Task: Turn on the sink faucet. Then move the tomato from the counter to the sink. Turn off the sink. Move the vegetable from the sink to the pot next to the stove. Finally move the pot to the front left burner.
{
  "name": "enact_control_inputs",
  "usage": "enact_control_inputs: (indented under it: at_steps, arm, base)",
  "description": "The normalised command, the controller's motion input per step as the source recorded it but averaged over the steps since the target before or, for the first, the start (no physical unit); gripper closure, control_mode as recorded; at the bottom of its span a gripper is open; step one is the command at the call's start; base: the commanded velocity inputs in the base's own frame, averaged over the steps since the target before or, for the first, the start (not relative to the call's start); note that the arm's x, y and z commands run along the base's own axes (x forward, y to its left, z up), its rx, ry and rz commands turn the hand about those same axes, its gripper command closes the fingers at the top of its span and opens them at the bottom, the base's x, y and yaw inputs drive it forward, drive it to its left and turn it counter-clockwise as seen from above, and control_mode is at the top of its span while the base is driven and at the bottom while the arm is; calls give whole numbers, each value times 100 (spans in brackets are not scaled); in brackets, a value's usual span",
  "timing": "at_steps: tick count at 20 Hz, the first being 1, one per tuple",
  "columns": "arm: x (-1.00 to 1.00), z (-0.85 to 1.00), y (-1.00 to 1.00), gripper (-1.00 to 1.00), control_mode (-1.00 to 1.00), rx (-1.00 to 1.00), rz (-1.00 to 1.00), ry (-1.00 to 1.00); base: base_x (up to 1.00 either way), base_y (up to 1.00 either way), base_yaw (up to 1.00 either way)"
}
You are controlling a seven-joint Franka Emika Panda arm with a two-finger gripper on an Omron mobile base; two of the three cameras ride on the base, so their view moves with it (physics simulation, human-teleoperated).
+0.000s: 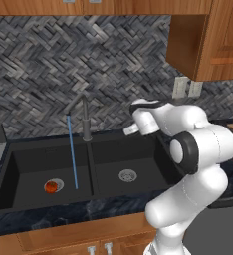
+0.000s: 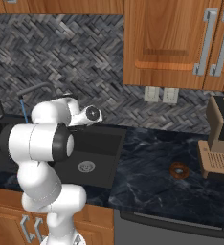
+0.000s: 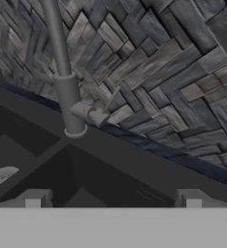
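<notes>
Double black sink (image 1: 19, 164) set in dark marble counter (image 2: 157, 186); herringbone tile behind.
Faucet (image 1: 85, 119) rigid metal post at far rim, on the divider between basins; spout swung over left basin, thin blue stream (image 1: 72, 154) falling from it, so water judged on.
Handle (image 3: 92, 114) a short stiff stub off the post's right side; judged smooth and possibly slippery, best pushed or pinched near its tip for leverage.
Gripper (image 3: 113, 199) hung above right basin, near the faucet, facing post and handle; jaws spread fully, nothing between them.
Tomato (image 1: 51, 187) small, round, glossy, lay on left basin drain beside the stream; judged light, soft, bruisable, apt to roll. Best taken across its widest part, gently.
</notes>
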Motion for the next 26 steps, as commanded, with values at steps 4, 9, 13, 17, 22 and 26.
enact_control_inputs:
  at_steps: [4,9,13,17,22,26]
  arm:
    - [36,-12,0,-100,-100,-1,12,-10]
    - [34,-7,1,-100,-100,0,16,-9]
    - [27,-3,0,-100,-100,0,19,-13]
    - [22,0,0,-100,-100,0,21,-14]
    - [29,0,6,-100,-100,0,20,-14]
    - [37,0,15,-100,-100,0,13,-8]
  base:
    - [0,0,0]
    - [0,0,0]
    - [0,0,0]
    - [0,0,0]
    - [0,0,0]
    - [0,0,0]
